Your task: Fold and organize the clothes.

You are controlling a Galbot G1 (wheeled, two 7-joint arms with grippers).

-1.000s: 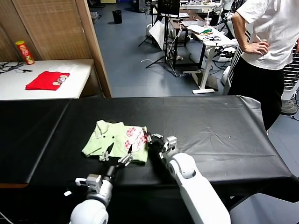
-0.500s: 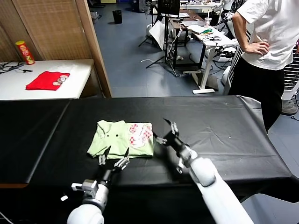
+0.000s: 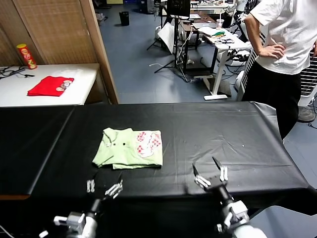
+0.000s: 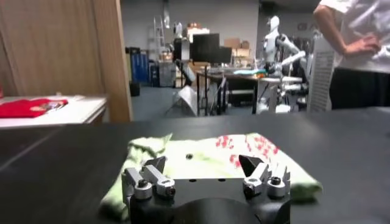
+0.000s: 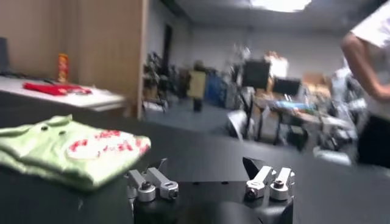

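Shirt (image 3: 129,147) — one, folded | tools — left (image 3: 104,186), right (image 3: 210,173), both spread

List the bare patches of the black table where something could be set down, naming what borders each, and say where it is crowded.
Bare: the wide stretch of black table between the folded green shirt and the table's right end; the strip behind the shirt; the darker section to its left. Crowded: the near edge, where the open left hand and open right hand hover clear of the shirt.

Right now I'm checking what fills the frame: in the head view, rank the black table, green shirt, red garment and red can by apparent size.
1. black table
2. green shirt
3. red garment, farther back, so true size unsure
4. red can
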